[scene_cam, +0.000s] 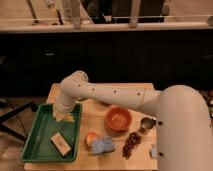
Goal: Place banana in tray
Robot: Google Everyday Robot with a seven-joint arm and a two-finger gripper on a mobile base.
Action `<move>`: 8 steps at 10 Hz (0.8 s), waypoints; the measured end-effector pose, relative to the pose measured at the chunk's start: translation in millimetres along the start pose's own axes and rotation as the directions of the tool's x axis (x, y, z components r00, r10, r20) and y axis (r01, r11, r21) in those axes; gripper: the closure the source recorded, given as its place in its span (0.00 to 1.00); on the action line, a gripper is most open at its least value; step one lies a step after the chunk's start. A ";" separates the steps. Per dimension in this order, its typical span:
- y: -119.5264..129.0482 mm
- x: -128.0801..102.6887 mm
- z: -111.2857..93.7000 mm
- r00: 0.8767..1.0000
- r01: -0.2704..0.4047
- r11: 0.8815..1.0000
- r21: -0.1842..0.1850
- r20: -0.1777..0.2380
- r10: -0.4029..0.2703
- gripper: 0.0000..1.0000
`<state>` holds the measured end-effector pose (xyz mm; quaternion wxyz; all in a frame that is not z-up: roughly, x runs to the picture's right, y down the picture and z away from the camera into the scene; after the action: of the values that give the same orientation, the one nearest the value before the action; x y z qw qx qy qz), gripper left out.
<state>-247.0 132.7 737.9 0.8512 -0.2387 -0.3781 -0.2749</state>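
The green tray (36, 132) lies on the left part of the wooden table (95, 119). My gripper (62, 116) hangs from the white arm over the tray's far right corner, open above the small pale-yellow banana (65, 119), which lies in the tray. The gripper body hides part of the banana.
A tan rectangular block (61, 144) lies in the tray's near part. To the right of the tray stand an orange bowl (119, 119), a round orange-and-white fruit (91, 139), a blue object (102, 146), a bunch of dark grapes (131, 143) and a small metal cup (146, 124).
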 end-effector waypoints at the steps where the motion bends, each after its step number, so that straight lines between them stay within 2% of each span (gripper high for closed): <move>1: 0.2 1.3 -0.5 1.000 -0.004 1.000 0.003 0.005 0.004 0.20; 4: 1.3 6.7 -3.1 1.000 -0.024 1.000 0.017 0.019 0.023 0.20; 8: 11.6 24.3 -15.6 0.997 -0.065 0.995 0.075 0.035 0.063 0.20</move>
<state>-217.8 124.7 745.1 0.8617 -0.2224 -0.3944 -0.2290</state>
